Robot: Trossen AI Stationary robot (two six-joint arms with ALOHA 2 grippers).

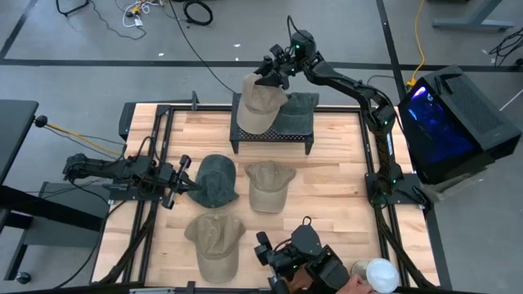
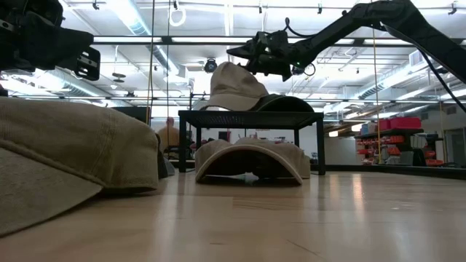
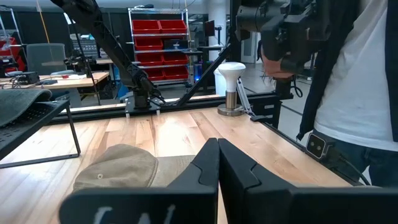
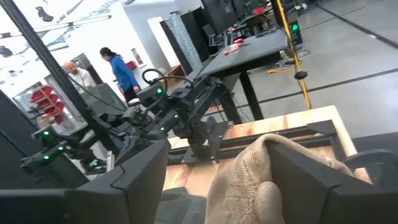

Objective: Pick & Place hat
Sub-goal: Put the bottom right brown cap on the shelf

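Observation:
A tan hat (image 1: 260,104) lies tilted on the black rack (image 1: 274,135) at the table's far side, leaning against a dark grey hat (image 1: 298,108) on the same rack. My right gripper (image 1: 268,72) hovers level at the tan hat's raised top, open; in the right wrist view its fingers stand wide on either side of the hat's crown (image 4: 255,180). On the table lie a dark green hat (image 1: 216,180) and two tan hats (image 1: 268,184) (image 1: 215,238). My left gripper (image 1: 189,184) waits shut at the table's left, beside the dark green hat. My right gripper stands open around the top of the tan hat's crown (image 4: 249,168), level and coming from the far right. One finger (image 4: 146,168) is clear of the cloth. Whether the other finger (image 4: 305,177) touches it, I cannot tell. The hat rests on the rack.
A person stands at the table's near edge with dark gear (image 1: 302,260), next to a white knob-shaped object (image 1: 381,273). A blue-lit machine (image 1: 445,114) sits beyond the right edge. Bare wood (image 1: 335,192) shows right of the hats.

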